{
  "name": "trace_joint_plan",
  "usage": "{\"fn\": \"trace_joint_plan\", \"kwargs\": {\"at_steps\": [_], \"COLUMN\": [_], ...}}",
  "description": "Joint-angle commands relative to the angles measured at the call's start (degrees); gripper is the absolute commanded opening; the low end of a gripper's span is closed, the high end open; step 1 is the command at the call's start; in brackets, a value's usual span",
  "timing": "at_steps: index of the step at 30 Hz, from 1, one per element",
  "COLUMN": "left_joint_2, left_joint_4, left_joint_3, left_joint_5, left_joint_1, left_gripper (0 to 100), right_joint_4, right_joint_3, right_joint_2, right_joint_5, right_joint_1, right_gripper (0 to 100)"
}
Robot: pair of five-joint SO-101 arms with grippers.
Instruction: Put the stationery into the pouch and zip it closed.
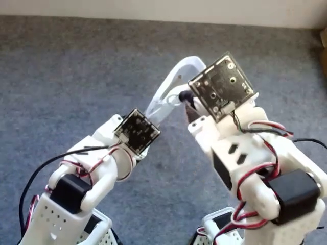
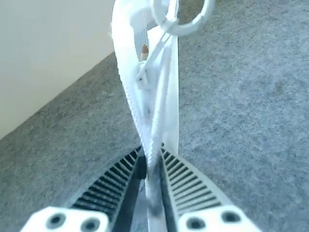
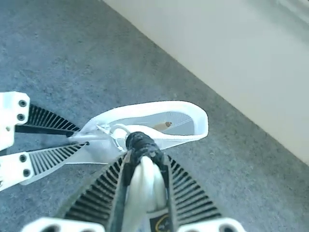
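The white mesh pouch (image 1: 168,84) hangs in the air between my two arms, its mouth gaping in a loop (image 3: 159,121). My left gripper (image 2: 152,157) is shut on one end of the pouch's zip edge, and it also appears in the right wrist view (image 3: 72,137). A white ring pull (image 2: 183,19) hangs at the zip. Inside the mesh lies a pencil (image 3: 161,126). My right gripper (image 3: 142,154) is shut on a white stick-like item (image 3: 142,188). The item's black end (image 3: 140,142) sits at the pouch's mouth beside the ring pull.
Grey carpet (image 1: 61,76) covers the surface under both arms. A pale wall (image 3: 231,53) runs along the far side. Loose cables (image 1: 36,173) trail near the arm bases at the front.
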Motion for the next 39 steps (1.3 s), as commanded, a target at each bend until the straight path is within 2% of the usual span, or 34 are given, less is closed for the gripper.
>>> {"fn": "trace_joint_plan", "kwargs": {"at_steps": [1, 6, 13, 17, 24, 33, 39], "left_joint_2": [-6.29, -16.57, -26.86, -30.81, -34.86, -35.65, -35.65], "left_joint_4": [1.14, 1.49, 9.67, 11.60, 13.19, 15.30, 14.95], "left_joint_3": [2.15, 9.01, 10.59, 12.18, 14.81, 14.29, 14.37], "left_joint_5": [0.88, 2.29, 2.37, 2.37, 2.37, 2.73, 3.96], "left_joint_1": [0.31, 0.31, 0.31, 0.31, 0.31, 0.13, -5.05], "left_gripper": [1, 1, 1, 1, 1, 1, 1], "right_joint_4": [-7.69, -16.40, -25.36, -27.91, -29.32, -36.18, -40.84], "right_joint_3": [4.26, 12.79, 19.38, 20.88, 21.14, 28.88, 33.36], "right_joint_2": [-0.48, -0.75, -0.22, -0.22, -0.13, -0.13, -0.13], "right_joint_5": [-0.70, -0.70, -0.70, -0.70, -0.62, -0.35, -0.18], "right_joint_1": [3.38, 6.02, 8.66, 8.84, 9.10, 15.78, 20.26], "right_gripper": [0.5, 0.5, 0.5, 0.5, 0.5, 0.5, 0.5]}}
